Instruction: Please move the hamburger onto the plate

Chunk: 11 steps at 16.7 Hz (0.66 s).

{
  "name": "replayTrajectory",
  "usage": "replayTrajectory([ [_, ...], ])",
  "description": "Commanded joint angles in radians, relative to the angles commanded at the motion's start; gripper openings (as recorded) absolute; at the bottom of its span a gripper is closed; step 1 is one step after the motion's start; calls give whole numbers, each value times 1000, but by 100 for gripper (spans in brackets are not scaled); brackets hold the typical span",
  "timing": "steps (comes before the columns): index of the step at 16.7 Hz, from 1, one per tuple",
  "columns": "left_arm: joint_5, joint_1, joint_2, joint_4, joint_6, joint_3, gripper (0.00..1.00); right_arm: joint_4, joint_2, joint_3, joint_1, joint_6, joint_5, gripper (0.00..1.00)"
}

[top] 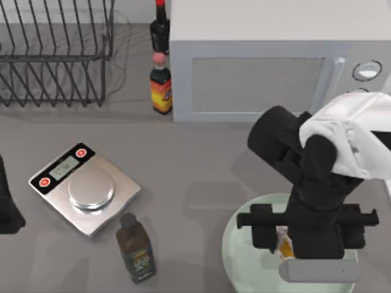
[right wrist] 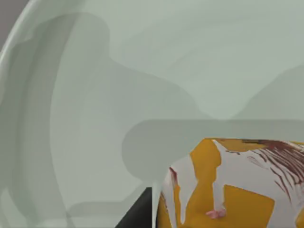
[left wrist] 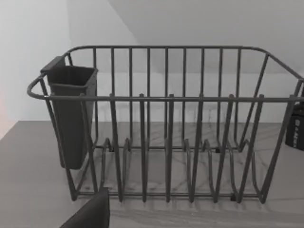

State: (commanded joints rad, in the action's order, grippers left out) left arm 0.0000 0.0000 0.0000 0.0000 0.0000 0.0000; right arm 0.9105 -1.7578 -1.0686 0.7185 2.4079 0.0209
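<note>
The pale mint-green plate (top: 244, 244) lies at the table's front right. My right gripper (top: 287, 235) hangs low over it, the arm covering much of the dish. A sliver of the orange-yellow hamburger (top: 285, 246) shows beside one dark finger. The right wrist view has the hamburger (right wrist: 228, 190), orange with white patches, close over the plate's glossy floor (right wrist: 118, 71), and a dark finger (right wrist: 137, 211) rests against its side. The gripper looks shut on it. My left gripper (top: 7, 210) is parked at the table's left edge.
A steel scale (top: 85, 189) sits at the left, with a dark bottle (top: 137, 250) lying in front of it. Two sauce bottles (top: 160, 85) stand by the white microwave (top: 269, 61) at the back. A wire dish rack (left wrist: 166, 133) fills the back left.
</note>
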Motion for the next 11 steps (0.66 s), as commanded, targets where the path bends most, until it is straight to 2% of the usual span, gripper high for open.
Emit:
replayTrajectory([
  [5,0,0,0,0,0,0,100,0,0,0,0,0,0,98],
  [11,0,0,0,0,0,0,100,0,0,0,0,0,0,100],
])
